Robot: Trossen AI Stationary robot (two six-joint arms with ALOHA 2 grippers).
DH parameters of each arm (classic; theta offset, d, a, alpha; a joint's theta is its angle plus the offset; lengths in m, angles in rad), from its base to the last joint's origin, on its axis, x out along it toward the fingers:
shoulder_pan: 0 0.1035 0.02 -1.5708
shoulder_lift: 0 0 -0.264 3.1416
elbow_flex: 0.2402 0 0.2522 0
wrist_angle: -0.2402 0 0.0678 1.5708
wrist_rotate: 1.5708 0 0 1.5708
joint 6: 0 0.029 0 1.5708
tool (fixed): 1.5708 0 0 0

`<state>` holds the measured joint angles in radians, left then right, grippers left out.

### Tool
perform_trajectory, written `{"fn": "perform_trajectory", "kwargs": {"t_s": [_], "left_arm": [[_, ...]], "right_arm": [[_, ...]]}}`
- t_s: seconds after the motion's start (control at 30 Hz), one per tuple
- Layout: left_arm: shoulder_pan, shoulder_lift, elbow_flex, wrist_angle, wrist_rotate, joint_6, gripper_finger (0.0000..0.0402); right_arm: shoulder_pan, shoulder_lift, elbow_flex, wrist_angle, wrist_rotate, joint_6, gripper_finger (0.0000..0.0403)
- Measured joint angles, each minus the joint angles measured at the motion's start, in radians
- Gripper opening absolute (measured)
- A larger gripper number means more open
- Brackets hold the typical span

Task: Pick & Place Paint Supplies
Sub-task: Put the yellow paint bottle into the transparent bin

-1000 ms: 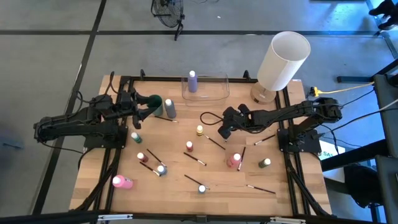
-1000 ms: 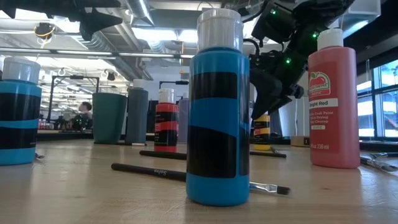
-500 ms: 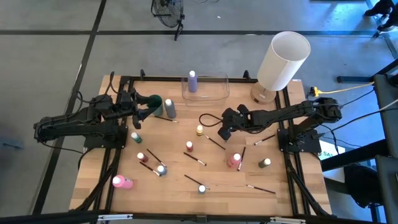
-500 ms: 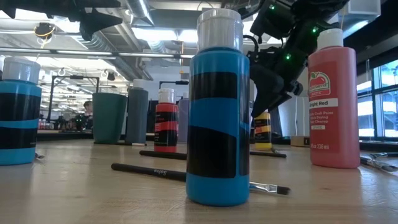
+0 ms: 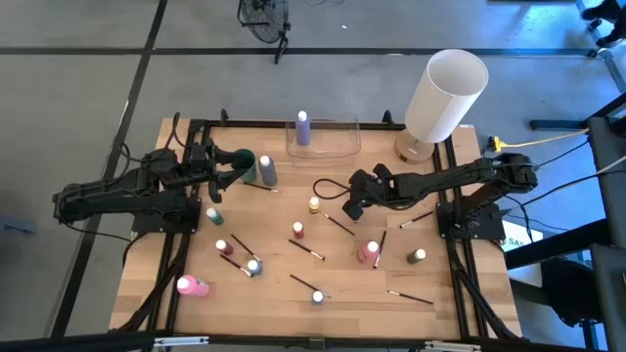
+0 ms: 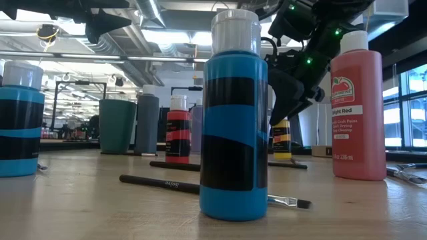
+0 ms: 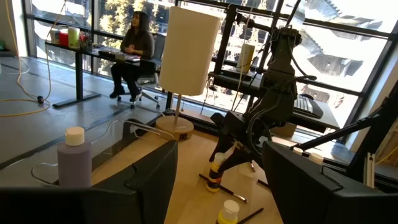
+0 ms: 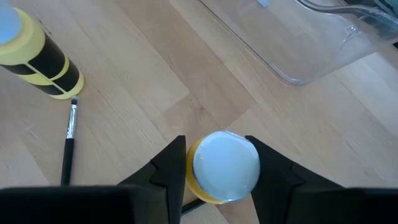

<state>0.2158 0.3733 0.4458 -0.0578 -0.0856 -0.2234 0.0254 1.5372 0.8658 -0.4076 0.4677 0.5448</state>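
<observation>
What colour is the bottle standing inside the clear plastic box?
Lilac, with a pale cap: the small lilac paint bottle in the clear rectangular plastic container. Best seen in the high view.
</observation>
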Motion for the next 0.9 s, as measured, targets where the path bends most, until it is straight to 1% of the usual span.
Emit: {"fn": "perform_trajectory", "kwargs": {"t_s": [0.5, 0.63, 0.9], "left_arm": [[0.0, 0.0, 0.0, 0.0, 0.0, 0.0, 0.0229], [0.0, 0.0, 0.0, 0.0, 0.0, 0.0, 0.0229], [0.0, 0.007, 0.0, -0.001, 0.0, 0.0, 0.0229]], "right_arm": [[0.007, -0.002, 0.006, 0.006, 0.003, -0.037, 0.0136], [0.024, -0.002, 0.049, -0.035, 0.027, -0.055, 0.0136], [0.063, -0.002, 0.165, -0.171, 0.092, -0.071, 0.0136]]}}
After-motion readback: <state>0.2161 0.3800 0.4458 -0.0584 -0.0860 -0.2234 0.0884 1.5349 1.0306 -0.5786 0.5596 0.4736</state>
